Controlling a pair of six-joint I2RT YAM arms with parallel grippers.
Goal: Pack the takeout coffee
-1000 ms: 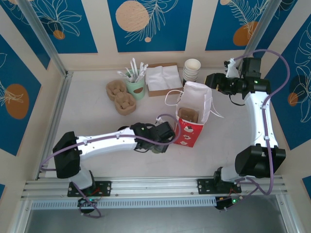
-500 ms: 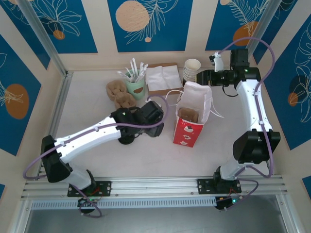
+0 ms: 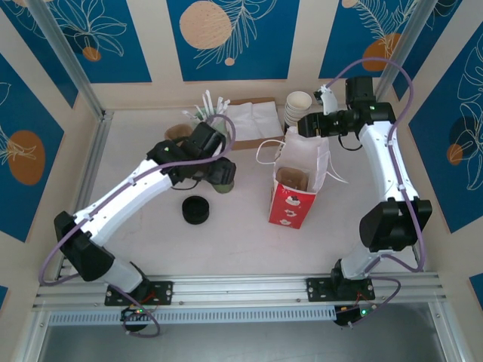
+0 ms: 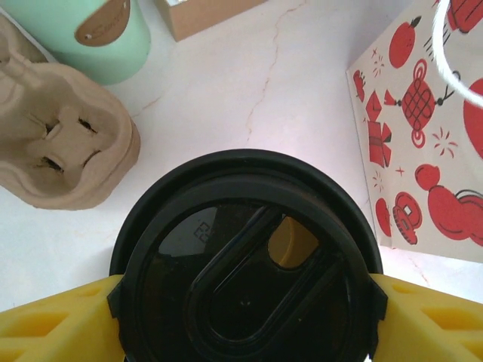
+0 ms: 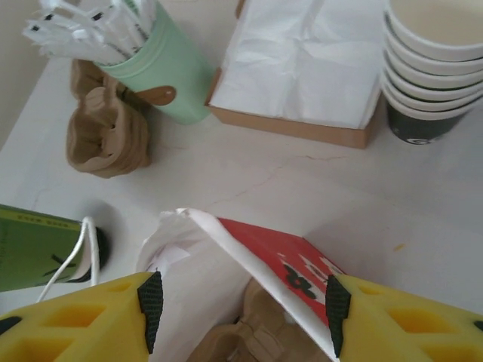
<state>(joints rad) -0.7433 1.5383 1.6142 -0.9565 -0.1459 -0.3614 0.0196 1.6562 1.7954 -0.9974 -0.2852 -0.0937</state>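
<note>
Left gripper (image 3: 217, 170) clamps the takeout coffee (image 4: 245, 264) left of the red bag (image 3: 290, 205); right gripper (image 5: 241, 302) hangs over its rim, jaws spread.

No legible text or labels

The pale, faintly veined worktop (image 3: 249, 241) carries an open red paper bag (image 3: 296, 197) near its middle, a low stack of black lids (image 3: 197, 210) to the bag's left, and along the back brown cup carriers (image 4: 64, 151), a mint-green cup (image 5: 162, 72) of wrapped sticks, a cardboard box of napkins (image 5: 302, 68) and stacked white-rimmed cups (image 3: 298, 108).
</note>
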